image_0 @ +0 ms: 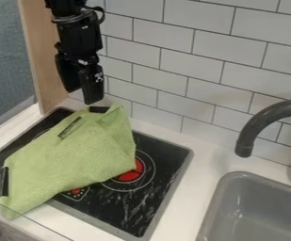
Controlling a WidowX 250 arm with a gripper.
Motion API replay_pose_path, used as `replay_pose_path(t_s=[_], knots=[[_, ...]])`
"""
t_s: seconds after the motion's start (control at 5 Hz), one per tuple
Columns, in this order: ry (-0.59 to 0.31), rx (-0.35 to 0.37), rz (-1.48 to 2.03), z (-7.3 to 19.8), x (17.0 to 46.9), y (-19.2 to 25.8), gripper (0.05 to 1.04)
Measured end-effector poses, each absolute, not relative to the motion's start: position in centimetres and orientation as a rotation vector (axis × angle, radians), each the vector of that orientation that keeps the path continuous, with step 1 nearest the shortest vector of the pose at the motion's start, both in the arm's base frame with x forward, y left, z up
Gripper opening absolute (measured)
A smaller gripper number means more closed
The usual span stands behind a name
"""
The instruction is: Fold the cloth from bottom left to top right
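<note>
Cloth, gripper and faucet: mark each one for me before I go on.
Cloth [72, 162]: camera view, on the middle of its green fabric.
Gripper [82, 95]: camera view, midway between its fingertips.
Faucet [253, 126]: camera view, on the bend of its grey spout.

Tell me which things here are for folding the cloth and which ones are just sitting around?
For the folding:
- the green cloth, lying partly over the stove
- the black gripper, above the cloth's top end

Just there:
- the toy stove
- the gray sink
- the faucet
- the tiled wall
</note>
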State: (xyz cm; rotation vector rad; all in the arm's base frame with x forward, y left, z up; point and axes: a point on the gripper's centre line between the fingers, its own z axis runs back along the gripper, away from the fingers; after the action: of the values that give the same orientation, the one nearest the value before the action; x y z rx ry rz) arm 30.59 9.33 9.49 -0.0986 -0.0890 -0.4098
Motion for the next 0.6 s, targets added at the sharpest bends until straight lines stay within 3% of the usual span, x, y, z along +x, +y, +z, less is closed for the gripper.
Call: replay_pose_path(t_s=[0.4, 0.6], knots=[[-0.034, -0.139, -0.313, 8.3, 29.2, 10.1, 0.998], [-0.022, -0.188, -0.167, 7.8, 27.2, 12.1, 0.998]])
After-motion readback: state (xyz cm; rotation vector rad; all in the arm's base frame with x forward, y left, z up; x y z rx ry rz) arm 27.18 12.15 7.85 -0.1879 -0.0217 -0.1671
